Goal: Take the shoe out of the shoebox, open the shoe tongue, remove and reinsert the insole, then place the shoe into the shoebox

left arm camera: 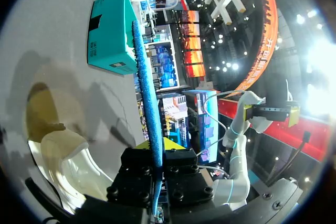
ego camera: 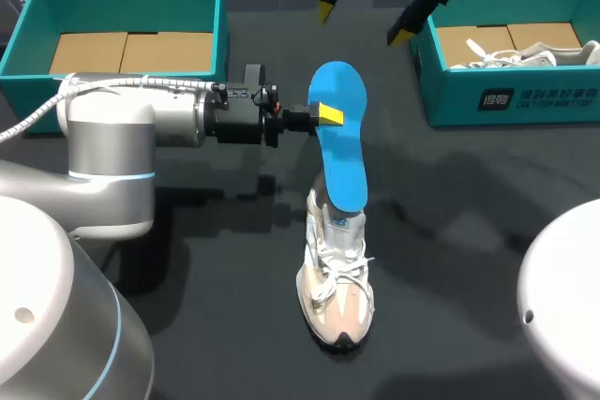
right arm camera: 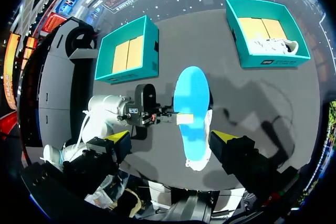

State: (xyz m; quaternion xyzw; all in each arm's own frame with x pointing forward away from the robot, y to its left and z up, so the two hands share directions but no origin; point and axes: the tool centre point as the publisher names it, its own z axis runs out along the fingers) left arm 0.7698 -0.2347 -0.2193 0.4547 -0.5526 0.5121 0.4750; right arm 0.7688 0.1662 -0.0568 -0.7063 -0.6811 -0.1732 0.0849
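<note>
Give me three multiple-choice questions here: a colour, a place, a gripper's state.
1. The insole is: A red, B blue, C white.
2. The shoe below it is: A hanging from a gripper, B on the table, C on top of the insole.
3. The right gripper is: A open, B shut on the insole, C shut on the shoe.
Answers: 1 B, plainly blue. 2 B, it stands on the table. 3 A, spread wide and empty; the left gripper pinches the insole.

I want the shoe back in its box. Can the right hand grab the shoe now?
Probably not easily: the blue insole, pinched by the left hand, stands over the shoe, below the open right hand. Only the toe looks free.
</note>
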